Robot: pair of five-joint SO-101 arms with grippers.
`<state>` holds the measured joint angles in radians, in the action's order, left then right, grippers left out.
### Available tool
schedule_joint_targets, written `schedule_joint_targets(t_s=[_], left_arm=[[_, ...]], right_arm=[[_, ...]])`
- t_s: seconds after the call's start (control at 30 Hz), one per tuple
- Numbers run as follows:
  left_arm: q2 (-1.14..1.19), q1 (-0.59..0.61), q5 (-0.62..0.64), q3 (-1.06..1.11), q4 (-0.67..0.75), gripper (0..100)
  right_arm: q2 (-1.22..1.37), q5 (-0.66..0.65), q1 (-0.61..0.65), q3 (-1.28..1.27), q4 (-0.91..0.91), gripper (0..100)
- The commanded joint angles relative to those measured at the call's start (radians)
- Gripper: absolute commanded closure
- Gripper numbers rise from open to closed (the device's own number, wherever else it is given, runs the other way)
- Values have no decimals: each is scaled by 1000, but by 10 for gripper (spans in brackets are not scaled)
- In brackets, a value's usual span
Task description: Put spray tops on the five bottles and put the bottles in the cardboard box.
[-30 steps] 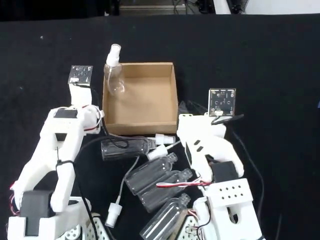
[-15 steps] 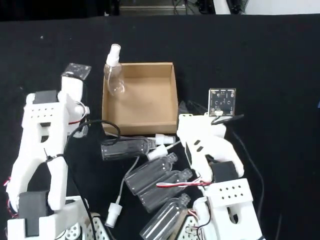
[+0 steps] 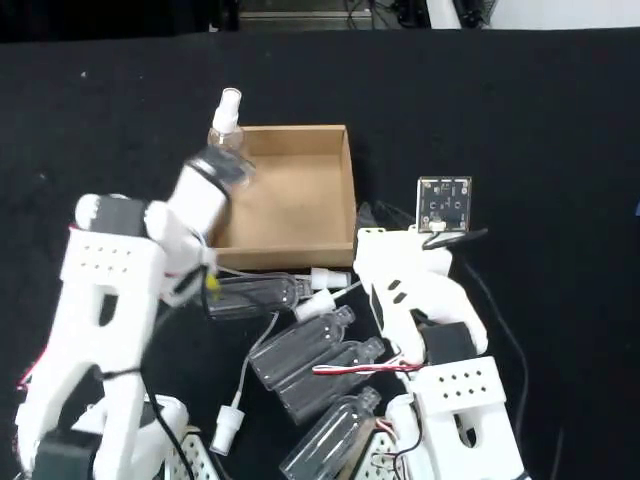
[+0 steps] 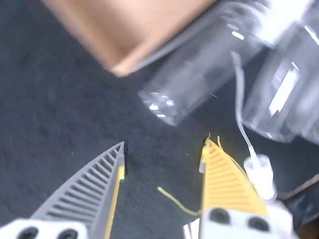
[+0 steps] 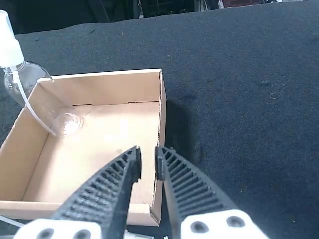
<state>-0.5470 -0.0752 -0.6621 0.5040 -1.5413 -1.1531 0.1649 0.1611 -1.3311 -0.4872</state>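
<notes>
A clear bottle with a white spray top (image 3: 228,150) leans in the far left corner of the cardboard box (image 3: 290,256), also seen as the bottle (image 5: 20,74) in the box (image 5: 99,82). One bottle (image 3: 255,293) lies along the box's front wall, and three more bottles (image 3: 300,345) lie fanned out below it. My left gripper (image 4: 164,149) is open and empty just above the table, near the base of the lying bottle (image 4: 199,69). My right gripper (image 5: 148,152) is shut on nothing above the box's front right corner.
Two white spray tops (image 3: 325,277) lie by the necks of the upper bottles. A loose spray top with its tube (image 3: 228,425) lies at the front left, and it shows beside the yellow finger in my left wrist view. The right arm (image 3: 410,285) stands beside the bottles.
The left arm has swung from the table left of the box toward the box's front left corner and the lying bottle. The right arm and the bottles have stayed put.
</notes>
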Motion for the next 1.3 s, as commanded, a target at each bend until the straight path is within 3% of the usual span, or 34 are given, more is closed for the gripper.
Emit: schedule_joint_targets(t_s=[0.0,0.33,0.73,1.27], left_arm=[[-64,-93,-84,67,34,758],[-64,-108,-104,317,364,756],[64,-111,-110,277,410,716],[196,-105,-155,265,439,755]], right_arm=[[-39,-9,-28,19,32,942],[-39,-9,-28,19,32,942],[-38,-9,-25,19,32,942],[-39,-9,-26,19,32,942]])
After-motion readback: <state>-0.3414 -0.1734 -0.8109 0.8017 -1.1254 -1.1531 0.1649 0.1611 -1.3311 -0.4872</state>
